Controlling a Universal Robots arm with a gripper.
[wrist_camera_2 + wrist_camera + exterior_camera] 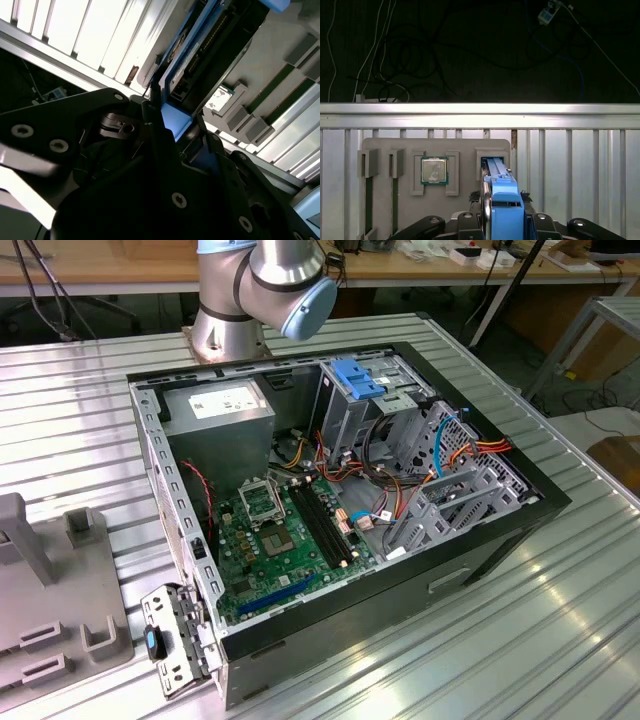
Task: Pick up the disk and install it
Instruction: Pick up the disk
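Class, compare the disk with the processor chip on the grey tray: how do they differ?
The disk stands on edge; the processor chip lies flat. The disk has a bright blue frame; the chip is silvery, edged green. The end effector grips the disk; the chip lies untouched. Both are flat computer parts at the grey tray.

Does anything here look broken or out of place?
Nothing stands out. The computer case lies open on the table. The disk stands on edge at the grey tray, with the hand closed on it.
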